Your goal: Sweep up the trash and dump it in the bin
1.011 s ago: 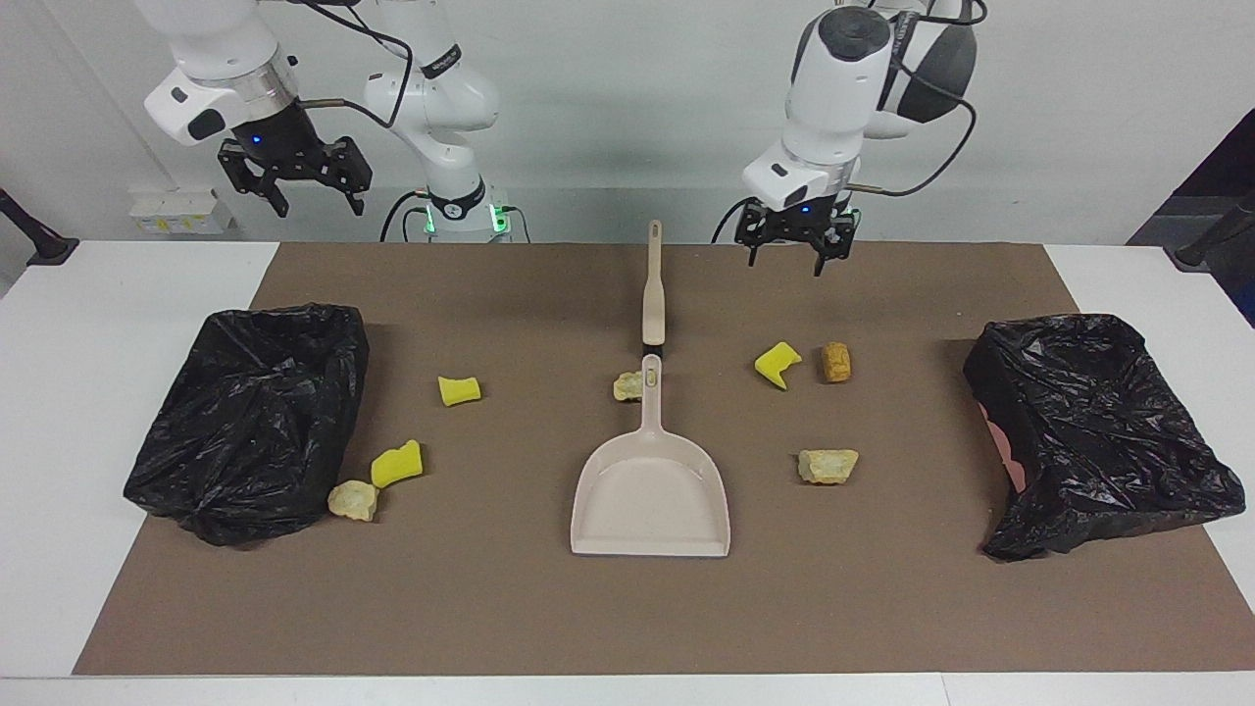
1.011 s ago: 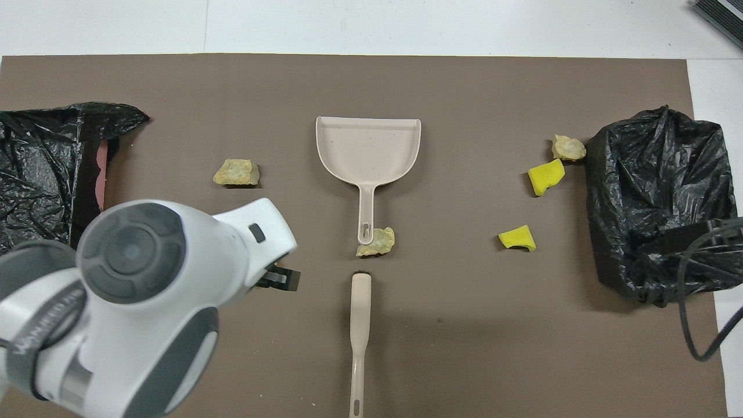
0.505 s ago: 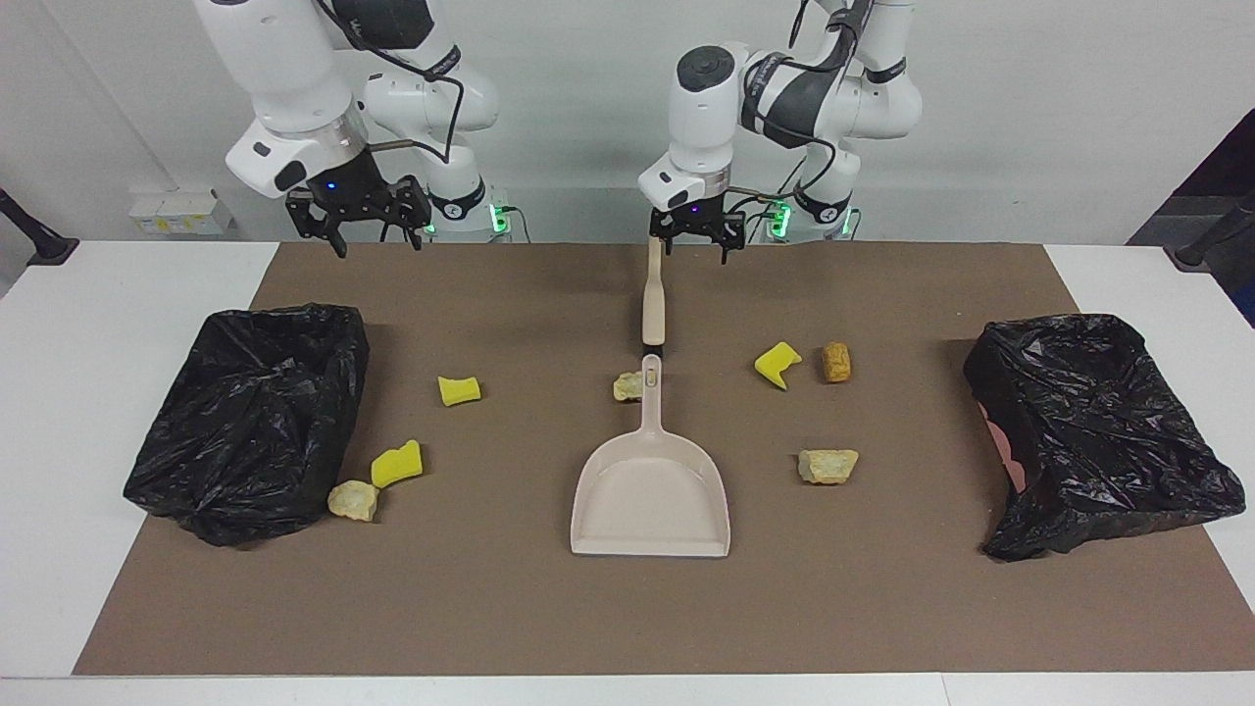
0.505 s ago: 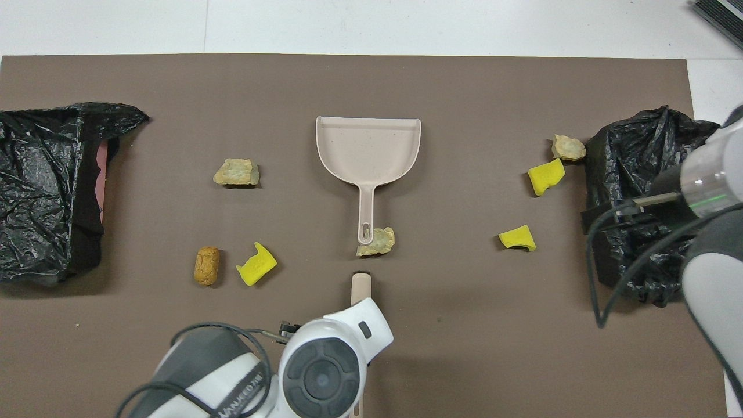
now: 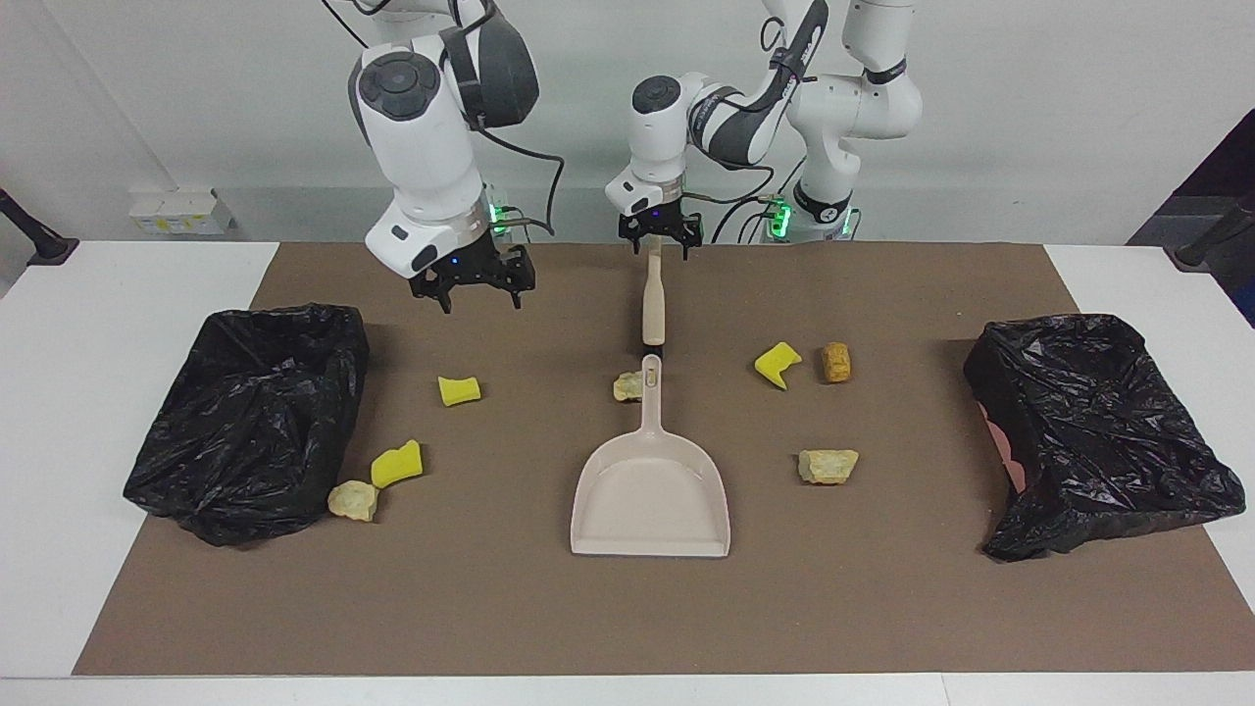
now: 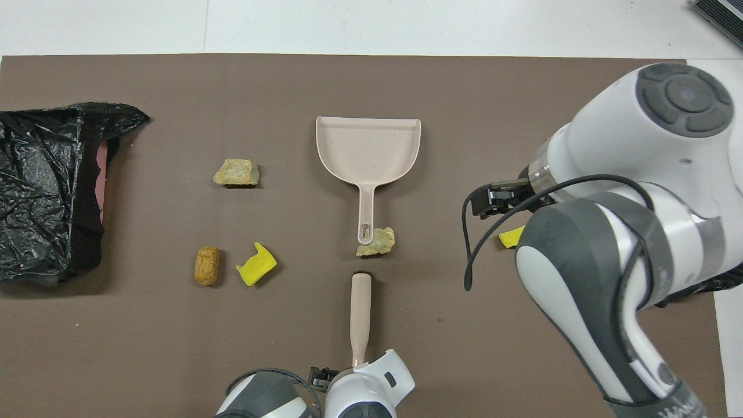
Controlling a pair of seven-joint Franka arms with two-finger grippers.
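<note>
Well, standing across from the robots and reading the table as a dial, with the dustpan at its centre and twelve pointing toward the robots, the brown mat [image 5: 882,608] covers most of the white table [image 5: 118,324].

The right arm reaches in from eleven. The right gripper [image 5: 475,294] hangs above bare mat between the bag at that end and the brush, its claw spread wide with nothing in it. The left arm bends in from one o'clock. The left gripper [image 5: 659,245] hangs at twelve, right at the robot-side tip of the brush handle, its claw also wide open and not clamped on anything.

One black bag [image 5: 245,422] slumps at nine o'clock, and a second black bag [image 5: 1098,431] at three, both on the mat.

The beige dustpan [image 5: 650,490] lies flat, handle toward twelve. The brush [image 5: 653,294] lies in line with it, just past the handle's end.

The trash is scattered on the mat, none of it in the pan or the bags:
- At twelve, a tan crumb [image 5: 627,385] touches the dustpan handle.
- At one to two, a yellow wedge [image 5: 778,364] sits beside a cork-brown lump [image 5: 835,361].
- At three, a tan chunk [image 5: 828,466] lies alone.
- At ten, a yellow piece [image 5: 459,390] lies alone.
- At nine, a yellow sponge bit [image 5: 396,463] touches a pale crumbly chunk [image 5: 353,500] against the first bag.
</note>
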